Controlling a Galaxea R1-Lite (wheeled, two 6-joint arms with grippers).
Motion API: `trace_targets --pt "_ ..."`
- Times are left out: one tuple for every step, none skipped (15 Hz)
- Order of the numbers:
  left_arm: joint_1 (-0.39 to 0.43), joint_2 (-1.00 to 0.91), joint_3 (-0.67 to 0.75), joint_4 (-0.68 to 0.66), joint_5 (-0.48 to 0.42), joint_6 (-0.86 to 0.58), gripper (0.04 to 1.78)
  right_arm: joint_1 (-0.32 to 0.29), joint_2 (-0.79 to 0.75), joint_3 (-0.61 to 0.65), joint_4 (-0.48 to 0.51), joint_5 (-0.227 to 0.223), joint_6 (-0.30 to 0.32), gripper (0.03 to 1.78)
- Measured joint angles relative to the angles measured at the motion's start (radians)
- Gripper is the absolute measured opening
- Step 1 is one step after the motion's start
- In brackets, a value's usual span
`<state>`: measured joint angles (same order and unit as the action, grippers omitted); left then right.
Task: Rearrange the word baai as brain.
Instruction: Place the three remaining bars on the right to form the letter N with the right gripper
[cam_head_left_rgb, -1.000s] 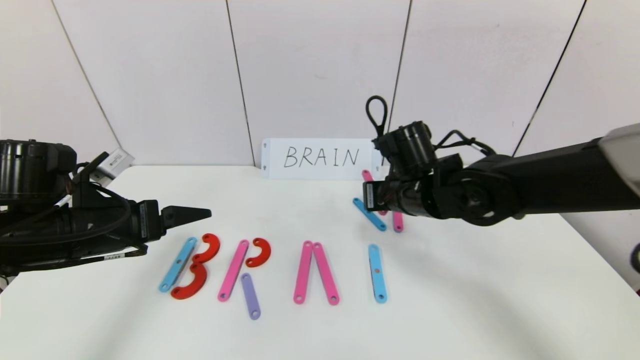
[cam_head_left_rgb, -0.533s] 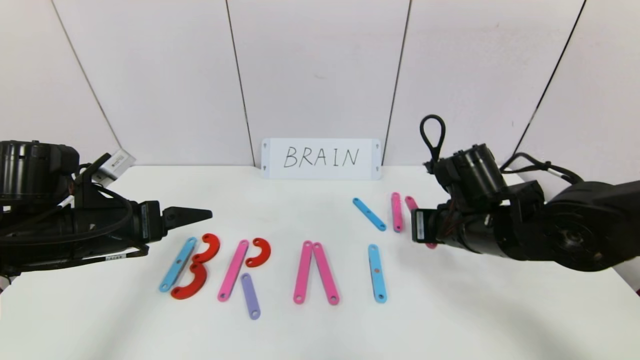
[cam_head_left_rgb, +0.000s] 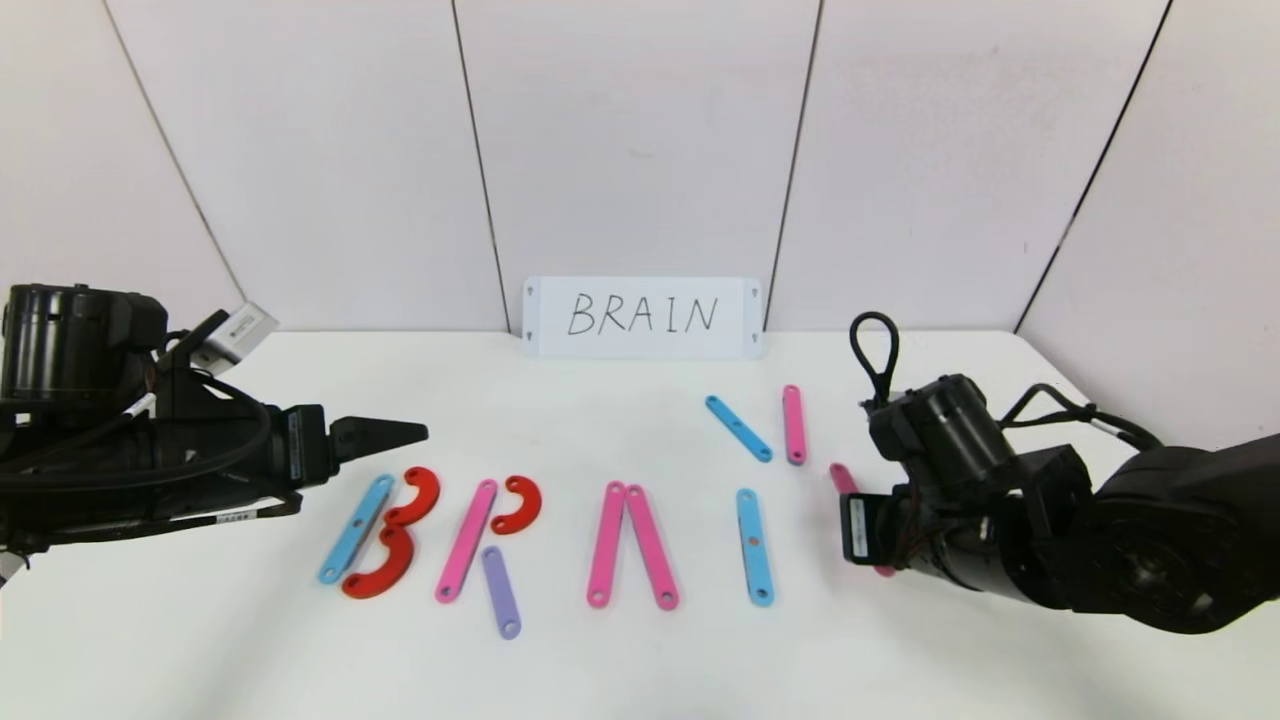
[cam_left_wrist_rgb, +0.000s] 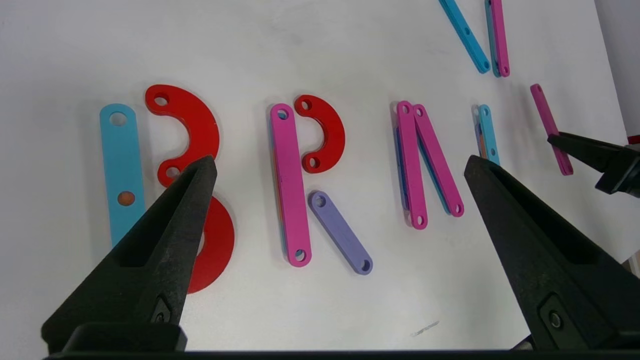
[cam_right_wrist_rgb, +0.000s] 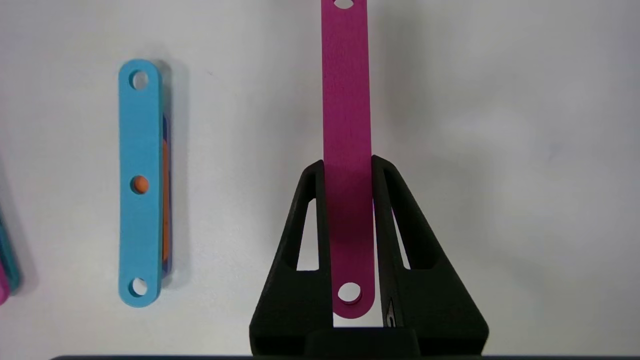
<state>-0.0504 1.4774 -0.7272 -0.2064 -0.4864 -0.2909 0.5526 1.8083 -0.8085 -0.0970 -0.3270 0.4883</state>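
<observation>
Flat matte plastic pcs w/ round holes at the ends lie on a smooth white table (cam_head_left_rgb: 900, 650). Landmark: the blue I bar (cam_head_left_rgb: 754, 546), a straight sky-blue strip w/ rounded ends and an orange dot in its mid hole.

To the robot's left of the I bar stands the A (cam_head_left_rgb: 630, 544), two long pink bars touching at the far tips and splayed toward the robot. Further left is the R: a pink upright (cam_head_left_rgb: 466, 540), a red half-ring (cam_head_left_rgb: 520, 503) at its top, a short purple bar (cam_head_left_rgb: 500, 591) as the leg. Furthest left is the B: a blue bar (cam_head_left_rgb: 355, 528) w/ two red curves (cam_head_left_rgb: 395, 530) stacked beside it.

Beyond the I bar, toward the wall, a blue bar (cam_head_left_rgb: 739, 428) lies slanted just beside a pink bar (cam_head_left_rgb: 794, 424); their near ends are close, touching or not cannot be told.

Right gripper (cam_right_wrist_rgb: 348, 167) is to the robot's right of the I bar, fingers clamped on both long edges of a magenta-pink bar (cam_right_wrist_rgb: 348, 150). Right wrist view shows the grip plainly, one black triangular finger on each side; in the head view the arm hides most of that bar. Whether the bar touches the table cannot be told.

Left gripper (cam_left_wrist_rgb: 340, 167) hovers near the B, far left of the I bar; left wrist view shows its pointed black fingers wide apart, holding nothing.

A white card (cam_head_left_rgb: 642, 317) against the wall, beyond the I bar, reads "BRAIN" in black handwriting.
</observation>
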Motion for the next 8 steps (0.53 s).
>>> trace_targets --pt "0.000 0.002 0.000 0.000 0.001 0.000 1.74 0.002 0.013 0.001 0.000 0.001 0.003 0.28" --pt "0.000 0.003 0.000 0.000 0.001 0.000 1.74 0.003 0.023 0.000 -0.001 0.001 0.004 0.28" --pt "0.000 0.004 0.000 0.000 0.001 0.001 1.74 0.006 0.032 -0.002 -0.001 0.000 0.005 0.28" --pt "0.000 0.004 0.000 0.000 0.001 0.001 1.74 0.009 0.039 -0.004 -0.003 -0.001 0.006 0.28" --pt "0.000 0.004 0.000 0.000 0.001 0.000 1.74 0.010 0.046 -0.005 -0.011 -0.002 0.006 0.28" --pt "0.000 0.004 0.000 0.000 0.001 0.001 1.74 0.011 0.052 -0.006 -0.026 -0.004 0.006 0.28" --pt "0.000 0.004 0.000 0.000 0.002 0.001 1.74 0.011 0.059 -0.006 -0.032 -0.005 0.006 0.28" --pt "0.000 0.004 -0.001 0.000 0.001 0.001 1.74 0.012 0.063 -0.006 -0.033 -0.006 0.006 0.28"
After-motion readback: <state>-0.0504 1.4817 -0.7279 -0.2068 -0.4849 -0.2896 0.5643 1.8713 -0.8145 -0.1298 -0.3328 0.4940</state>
